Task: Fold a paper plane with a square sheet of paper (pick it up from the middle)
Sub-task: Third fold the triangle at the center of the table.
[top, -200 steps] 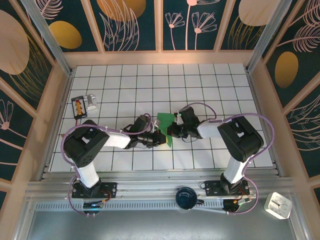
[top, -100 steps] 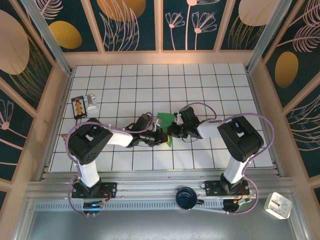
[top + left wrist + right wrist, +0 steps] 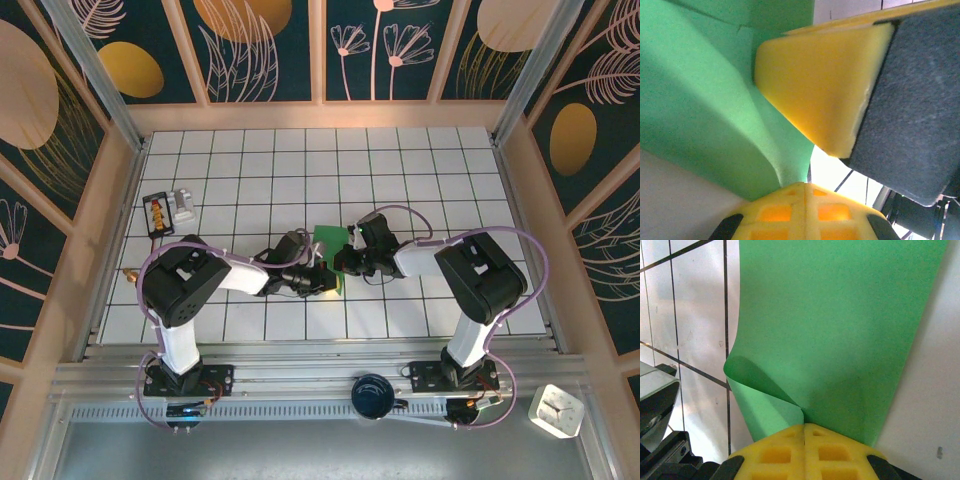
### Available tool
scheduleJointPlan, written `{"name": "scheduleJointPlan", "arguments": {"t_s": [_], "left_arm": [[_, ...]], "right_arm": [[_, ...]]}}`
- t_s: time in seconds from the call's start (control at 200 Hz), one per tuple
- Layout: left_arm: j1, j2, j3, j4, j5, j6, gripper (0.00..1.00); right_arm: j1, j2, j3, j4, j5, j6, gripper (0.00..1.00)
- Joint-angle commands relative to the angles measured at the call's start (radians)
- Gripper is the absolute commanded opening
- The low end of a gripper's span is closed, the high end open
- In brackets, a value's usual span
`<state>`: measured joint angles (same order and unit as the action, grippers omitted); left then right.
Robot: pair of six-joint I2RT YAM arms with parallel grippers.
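The square sheet of paper (image 3: 331, 243) is found near the middle of the tiled table (image 3: 420, 170), caught between the two arms, which are set nose to nose over it. The left gripper (image 3: 804, 186) is closed right down, and a gathered, bent part of the green sheet is pinched between its yellow fingertips. The right gripper (image 3: 804, 426) is likewise fully closed on an edge of the sheet, with a small curl of paper rolled over just beside the pinch and the rest of the sheet spread smooth beyond it. No centre crease or pointed nose can be made out, so the work is judged to be at an early fold, with the sheet bent over rather than shaped into a plane. For the next move, it is judged that the sheet must be held in place by the right gripper while the left gripper is moved on along the fold toward the front, and the bend then pressed flat onto the table into a sharp crease. As the paper is thin and held at two near points, any pull apart is to be avoided
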<state>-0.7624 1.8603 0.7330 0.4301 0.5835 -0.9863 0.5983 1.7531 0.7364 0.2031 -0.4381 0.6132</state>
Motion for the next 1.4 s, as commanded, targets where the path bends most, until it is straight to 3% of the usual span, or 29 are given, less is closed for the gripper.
{"name": "scheduleJointPlan", "arguments": {"t_s": [0.0, 0.425, 1.101, 1.396], "left_arm": [[-0.016, 0.023, 0.017, -0.061, 0.01, 0.039, 0.0], [-0.049, 0.024, 0.072, -0.235, -0.048, 0.134, 0.0], [-0.118, 0.008, 0.084, -0.275, -0.025, 0.17, 0.0], [-0.063, -0.122, 0.063, -0.201, -0.022, 0.18, 0.03]], "right_arm": [[0.02, 0.056, -0.046, -0.094, 0.062, 0.014, 0.0], [0.021, 0.043, -0.061, -0.097, 0.067, 0.031, 0.0], [0.021, 0.046, -0.058, -0.105, 0.068, 0.033, 0.0], [0.021, 0.059, -0.058, -0.092, 0.061, 0.028, 0.0]]}}
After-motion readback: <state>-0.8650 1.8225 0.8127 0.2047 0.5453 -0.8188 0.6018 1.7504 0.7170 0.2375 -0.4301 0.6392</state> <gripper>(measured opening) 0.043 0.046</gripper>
